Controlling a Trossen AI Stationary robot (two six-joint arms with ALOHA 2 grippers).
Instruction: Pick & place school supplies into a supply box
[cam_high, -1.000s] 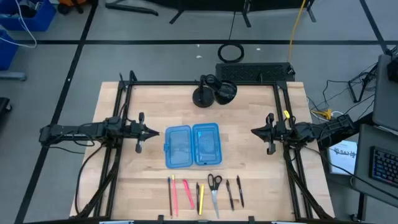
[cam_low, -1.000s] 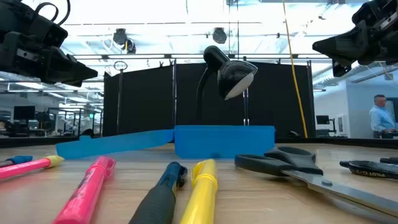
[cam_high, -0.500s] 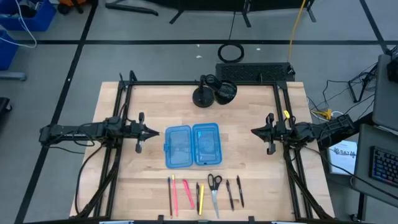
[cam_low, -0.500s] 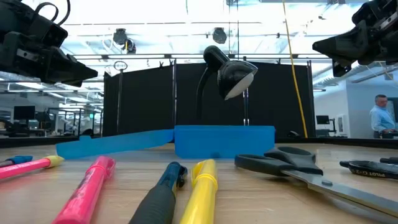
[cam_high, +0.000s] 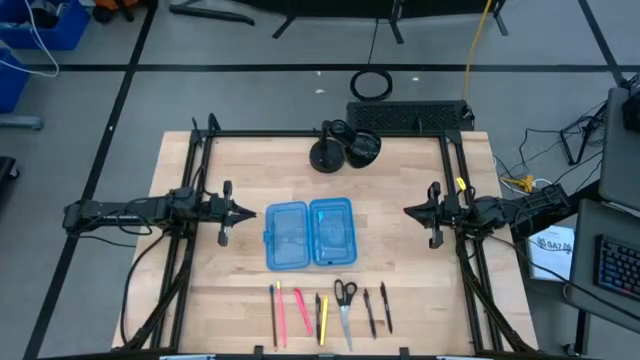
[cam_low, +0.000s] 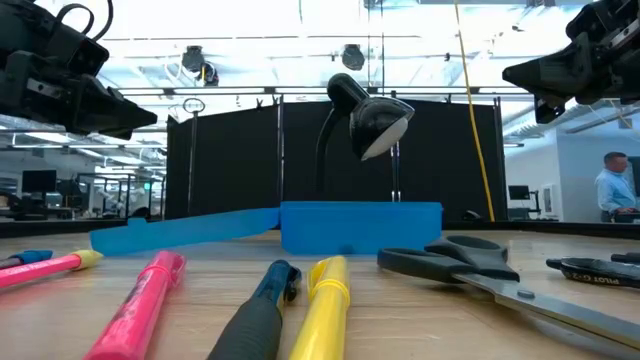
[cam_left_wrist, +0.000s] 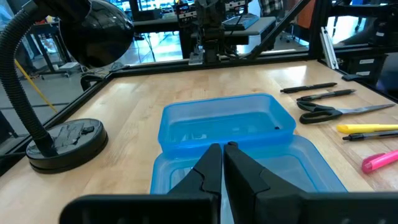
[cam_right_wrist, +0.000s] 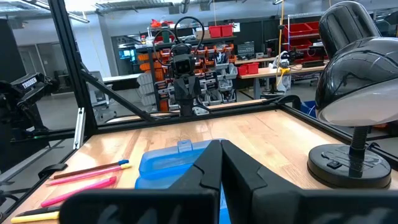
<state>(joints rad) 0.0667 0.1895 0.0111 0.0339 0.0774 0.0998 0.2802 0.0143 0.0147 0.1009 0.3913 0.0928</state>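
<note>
The blue translucent supply box (cam_high: 308, 232) lies open in the table's middle, its right half flat on the wood, its left half sloping. The school supplies sit in a row near the near edge: pens and pencils (cam_high: 298, 313), black-handled scissors (cam_high: 345, 300) and two dark pens (cam_high: 377, 307). My left gripper (cam_high: 252, 212) hovers shut above the table, left of the box, pointing at it. My right gripper (cam_high: 408, 211) hovers shut to the right of the box. In the left wrist view the box (cam_left_wrist: 236, 127) lies just beyond the shut fingers (cam_left_wrist: 222, 163).
A black desk lamp (cam_high: 340, 148) stands at the table's far edge, its round base (cam_left_wrist: 65, 140) on the wood. Black frame rails (cam_high: 195, 190) run along the left and right sides. Bare wood lies between box and supplies. A person (cam_low: 610, 185) stands in the room beyond.
</note>
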